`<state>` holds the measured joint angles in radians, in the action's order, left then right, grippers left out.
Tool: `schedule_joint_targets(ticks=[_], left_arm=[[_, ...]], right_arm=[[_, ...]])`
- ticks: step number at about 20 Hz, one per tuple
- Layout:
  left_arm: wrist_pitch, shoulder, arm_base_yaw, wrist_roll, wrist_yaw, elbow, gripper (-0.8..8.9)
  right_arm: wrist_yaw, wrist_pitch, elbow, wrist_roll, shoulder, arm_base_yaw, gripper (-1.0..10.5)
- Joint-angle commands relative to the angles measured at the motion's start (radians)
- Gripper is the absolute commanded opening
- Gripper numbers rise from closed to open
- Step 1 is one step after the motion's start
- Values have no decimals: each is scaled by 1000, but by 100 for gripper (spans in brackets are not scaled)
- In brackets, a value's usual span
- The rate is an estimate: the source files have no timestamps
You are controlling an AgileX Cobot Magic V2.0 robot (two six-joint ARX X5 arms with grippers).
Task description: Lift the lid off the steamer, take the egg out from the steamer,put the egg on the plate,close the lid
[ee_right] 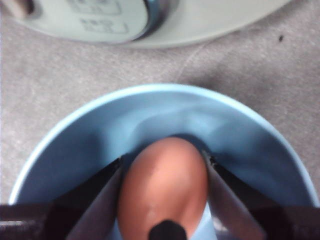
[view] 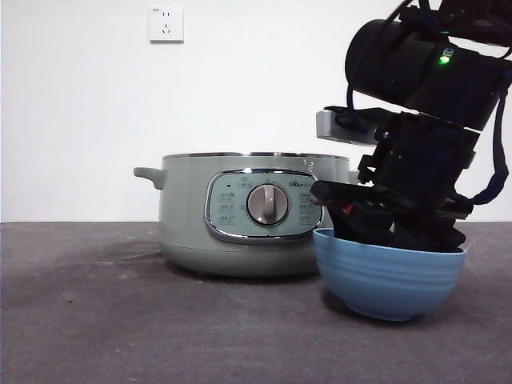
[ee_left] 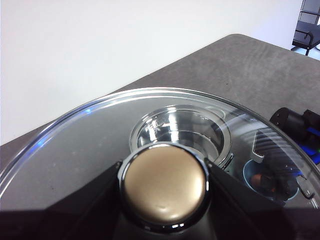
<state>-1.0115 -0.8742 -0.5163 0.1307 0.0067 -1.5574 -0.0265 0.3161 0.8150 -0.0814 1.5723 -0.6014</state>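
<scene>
The pale green steamer (view: 240, 232) stands open at the table's middle, with no lid on it. My left gripper (ee_left: 164, 167) is shut on the knob (ee_left: 165, 187) of the glass lid (ee_left: 75, 150) and holds it high, out of the front view. Through the glass I see the open steamer (ee_left: 180, 130) and the plate (ee_left: 252, 172) below. My right gripper (view: 376, 228) reaches down inside the light-blue plate (view: 388, 280), to the right of the steamer. In the right wrist view this gripper (ee_right: 163, 162) is shut on the brown egg (ee_right: 160, 192) within the plate (ee_right: 75, 145). The egg is hidden in the front view.
The grey table (view: 120, 320) runs back to a white wall with a socket (view: 166, 23). The steamer's control panel and dial (view: 267, 205) face the front. The plate stands close against the steamer's right side. The right arm (view: 424, 72) fills the upper right.
</scene>
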Motion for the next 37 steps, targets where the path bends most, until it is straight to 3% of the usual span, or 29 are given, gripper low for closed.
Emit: schedule_joint_targets(ticks=[1, 3, 6, 7, 14, 20, 24, 30, 37], left_arm=[[45, 13, 1, 1, 0, -14, -8], [45, 13, 1, 1, 0, -14, -8], [45, 13, 1, 1, 0, -14, -8], [45, 12, 1, 1, 0, -14, -8], [46, -10, 1, 1, 1, -14, -8], [72, -50, 1, 1, 5, -14, -8], [192, -123, 1, -8, 129, -14, -8], [351, -314, -32, -7, 165, -14, -8], [581, -565, -66, -3, 165, -13, -8]], right_arm=[[-1, 4, -10, 4, 16, -3, -15], [-2, 18, -10, 6, 16, -3, 11], [-2, 25, -10, 29, 15, -3, 306], [-2, 25, -10, 30, 15, -3, 319], [-3, 21, -10, 30, -71, -3, 320], [-1, 60, -8, 5, -381, -3, 319], [0, 138, -8, -21, -651, -3, 318], [3, 225, -8, -77, -1027, -3, 317], [7, 282, 12, -110, -1172, -3, 317]])
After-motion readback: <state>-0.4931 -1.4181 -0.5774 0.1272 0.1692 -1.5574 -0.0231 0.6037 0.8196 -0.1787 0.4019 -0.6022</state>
